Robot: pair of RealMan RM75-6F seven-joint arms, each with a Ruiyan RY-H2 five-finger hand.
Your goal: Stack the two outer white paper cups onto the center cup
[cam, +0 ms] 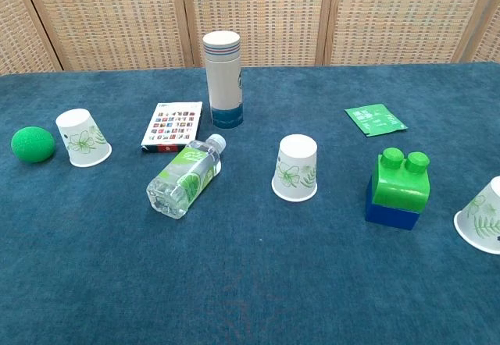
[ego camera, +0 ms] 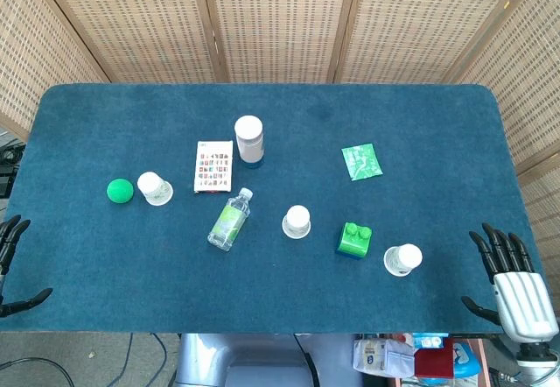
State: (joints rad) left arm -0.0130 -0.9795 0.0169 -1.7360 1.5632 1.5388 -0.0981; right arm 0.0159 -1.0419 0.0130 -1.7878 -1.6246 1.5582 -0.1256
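Three white paper cups with green leaf prints stand upside down on the blue table. The center cup (ego camera: 297, 221) (cam: 296, 168) is near the middle front. The left outer cup (ego camera: 154, 188) (cam: 82, 137) sits beside a green ball. The right outer cup (ego camera: 403, 259) (cam: 484, 215) is at the front right. My left hand (ego camera: 10, 256) hovers at the table's front left corner, fingers spread, holding nothing. My right hand (ego camera: 512, 282) is at the front right corner, fingers apart and empty, right of the right cup. Neither hand shows in the chest view.
A green ball (ego camera: 120, 191) (cam: 33, 144), a card box (ego camera: 213, 165), a tall white tumbler (ego camera: 249, 139) (cam: 223, 80), a lying plastic bottle (ego camera: 230, 220) (cam: 184, 176), a green sachet (ego camera: 361, 161) and a green-and-blue block (ego camera: 353, 239) (cam: 400, 188) lie between and around the cups.
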